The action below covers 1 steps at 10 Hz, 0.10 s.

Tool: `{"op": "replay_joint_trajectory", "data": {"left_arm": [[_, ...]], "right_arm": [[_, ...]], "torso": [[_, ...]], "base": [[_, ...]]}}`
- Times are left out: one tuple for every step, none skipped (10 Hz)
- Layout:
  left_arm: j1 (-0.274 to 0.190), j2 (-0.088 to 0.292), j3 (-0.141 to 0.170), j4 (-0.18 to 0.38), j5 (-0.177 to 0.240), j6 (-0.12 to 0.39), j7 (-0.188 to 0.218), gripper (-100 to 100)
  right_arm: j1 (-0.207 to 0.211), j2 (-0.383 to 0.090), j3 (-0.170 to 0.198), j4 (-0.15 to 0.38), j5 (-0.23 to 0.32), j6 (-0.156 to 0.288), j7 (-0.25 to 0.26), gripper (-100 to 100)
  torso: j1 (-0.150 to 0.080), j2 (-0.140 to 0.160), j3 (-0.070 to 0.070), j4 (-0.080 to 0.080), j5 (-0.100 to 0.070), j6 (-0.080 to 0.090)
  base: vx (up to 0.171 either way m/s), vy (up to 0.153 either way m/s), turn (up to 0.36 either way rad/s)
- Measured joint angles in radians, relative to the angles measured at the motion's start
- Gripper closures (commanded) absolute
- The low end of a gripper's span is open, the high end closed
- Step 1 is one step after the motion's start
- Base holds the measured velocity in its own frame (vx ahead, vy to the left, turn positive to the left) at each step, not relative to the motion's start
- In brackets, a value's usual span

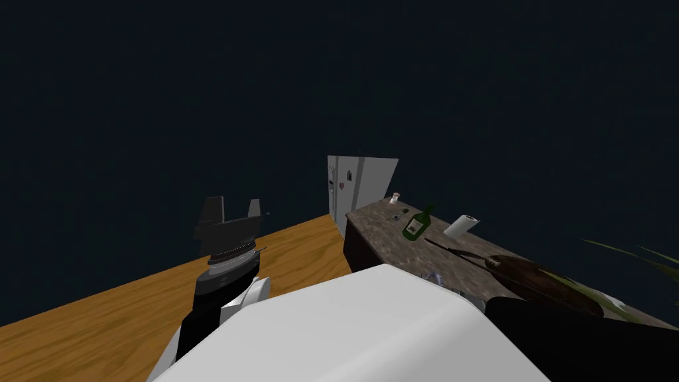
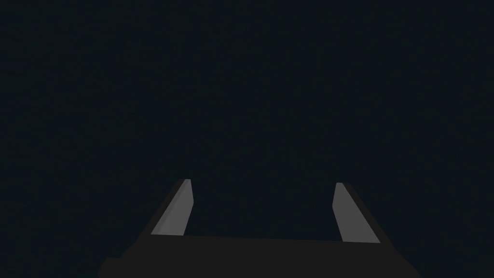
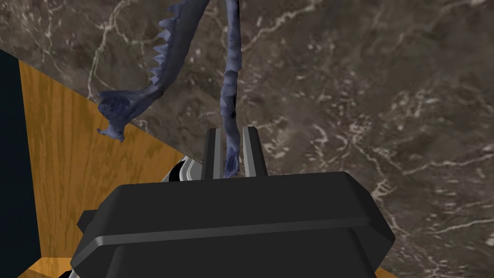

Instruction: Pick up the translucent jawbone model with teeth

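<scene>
The right gripper point(image 3: 230, 131) has its fingers point(image 3: 210, 154) closed almost together on the rear end of one thin branch of the bluish jawbone point(image 3: 230, 72), pinching it from both sides. The grasp looks made. What is left, as I judge it, is the lift, and I cannot tell whether the bone is already clear of the marbled tabletop point(image 3: 362, 96) beneath it. The bone's long axis runs straight away from the fingers, toward 12 o'clock, open end nearest the gripper; where the two branches meet I cannot see. The second branch lies at about 10 o'clock from the fingers, with a row of pointed teeth along its outer edge, facing away from the held branch. Its knobby end juts past the tabletop's edge, above the wooden floor point(image 3: 62, 159). So the bone sits at the near edge of the tabletop, which in the head view lies at 2 o'clock from me, with a bottle point(image 1: 416, 224) farther along. The left gripper point(image 2: 262, 182) hangs at 10 o'clock over the floor, fingers wide apart and holding nothing.
</scene>
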Motion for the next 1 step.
{"op": "replay_joint_trajectory", "data": {"left_arm": [[0.0, 0.0, 0.0, 0.0, 0.0, 0.0, 0.0, 0]], "right_arm": [[0.001, 0.0, 0.0, -0.003, 0.001, 0.0, 0.001, 0]], "torso": [[0.001, 0.003, 0.001, 0.001, 0.0, -0.001]], "base": [[0.007, -0.003, 0.008]]}}
